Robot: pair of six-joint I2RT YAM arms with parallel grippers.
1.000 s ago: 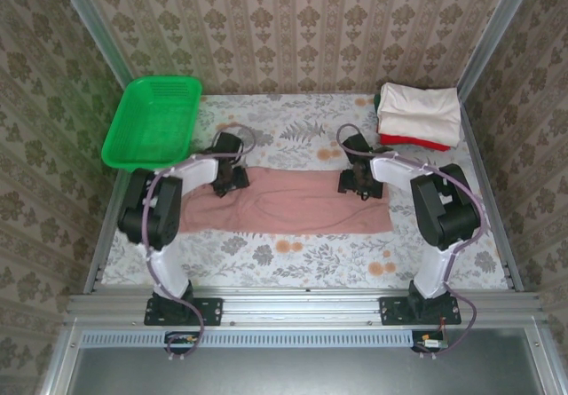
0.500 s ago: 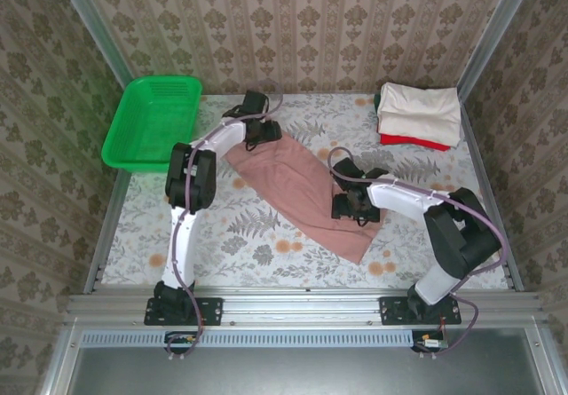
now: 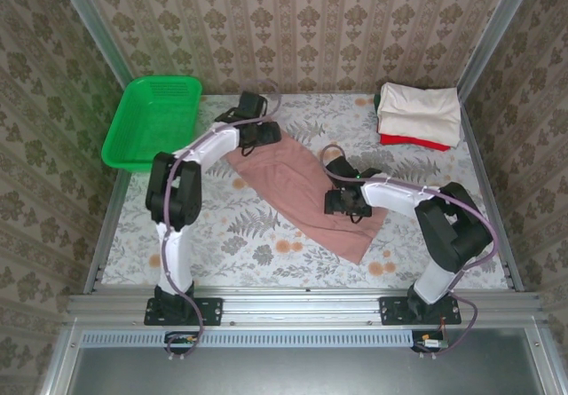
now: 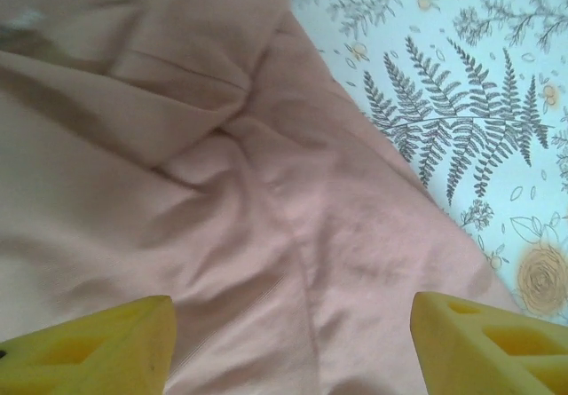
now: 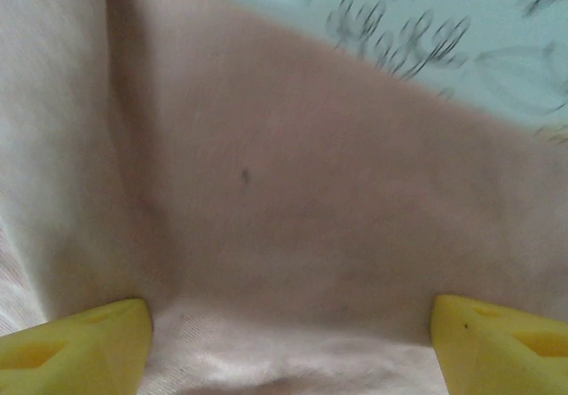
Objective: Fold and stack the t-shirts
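cream and red t-shirts (image 3: 419, 118) are stacked folded at the far right; the pink t-shirt (image 3: 293, 186) is laid diagonally at the centre, partly folded, unstacked, beneath the left gripper (image 3: 248, 142) and right gripper (image 3: 342, 207), both spread open, nothing held.

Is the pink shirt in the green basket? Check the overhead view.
No, the pink shirt lies diagonally on the floral table, apart from the green basket at the far left.

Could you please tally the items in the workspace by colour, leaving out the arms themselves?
Dusty-pink t-shirt: 1
Cream folded t-shirt: 1
Red folded t-shirt: 1
Green basket: 1
Total: 4
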